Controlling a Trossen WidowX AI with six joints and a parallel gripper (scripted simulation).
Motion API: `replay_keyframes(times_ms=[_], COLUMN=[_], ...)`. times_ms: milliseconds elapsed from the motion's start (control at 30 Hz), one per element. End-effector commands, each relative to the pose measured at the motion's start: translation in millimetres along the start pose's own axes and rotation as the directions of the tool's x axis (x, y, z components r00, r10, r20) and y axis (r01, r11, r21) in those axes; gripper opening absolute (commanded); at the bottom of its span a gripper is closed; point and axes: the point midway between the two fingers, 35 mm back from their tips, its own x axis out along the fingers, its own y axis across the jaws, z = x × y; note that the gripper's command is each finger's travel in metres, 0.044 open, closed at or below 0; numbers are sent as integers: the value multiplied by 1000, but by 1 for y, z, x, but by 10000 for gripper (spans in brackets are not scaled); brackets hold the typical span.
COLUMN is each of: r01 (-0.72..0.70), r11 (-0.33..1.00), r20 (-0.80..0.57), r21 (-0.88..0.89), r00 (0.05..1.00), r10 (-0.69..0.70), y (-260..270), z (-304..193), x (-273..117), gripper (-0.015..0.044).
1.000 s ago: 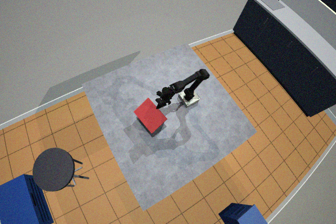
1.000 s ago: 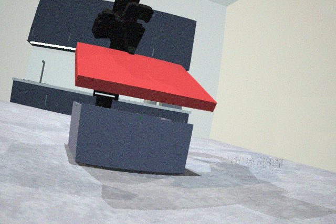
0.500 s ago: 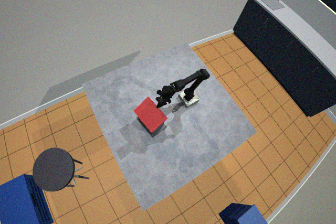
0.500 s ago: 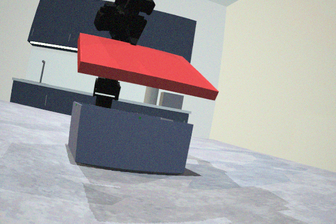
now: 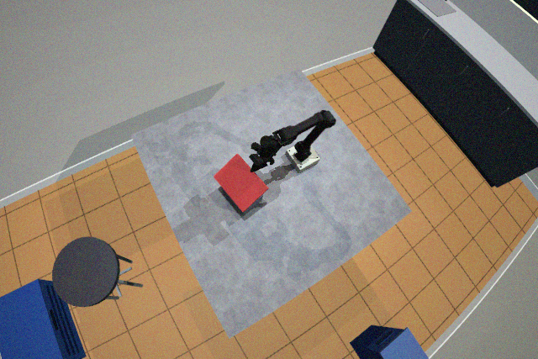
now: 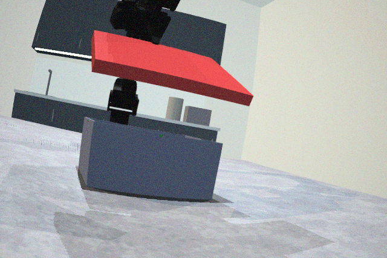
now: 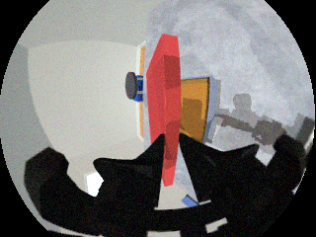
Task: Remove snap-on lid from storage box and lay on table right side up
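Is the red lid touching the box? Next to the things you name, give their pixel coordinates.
Apart. The exterior view shows a gap between the lid (image 5: 241,183) (image 6: 169,64) (image 7: 163,94) and the box (image 6: 150,161) (image 7: 212,104), with the wall and counter showing through.

Mottled grey surface (image 5: 299,233) (image 6: 265,233) (image 7: 257,44), roughly 4-sided in top view, w/ orange tiled floor (image 5: 434,142) around much of it; blue-grey box (image 6: 150,161) (image 7: 212,99) sits directly on it, approx. 9 o'clock of surface's ctr in top view; arm's pale base (image 5: 308,166) also on it, approx. 1 o'clock of ctr.
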Motion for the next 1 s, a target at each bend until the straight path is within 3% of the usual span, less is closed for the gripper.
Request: replay_keyframes(times_ms=[0, 967], r01=[-19, -19], r11=[1000, 1000], r20=[5, 1], r21=[1, 6], r00=[1000, 1000], r10=[19, 19], y=[6, -3], z=[0, -55], x=[-4, -2], gripper=[0, 0])
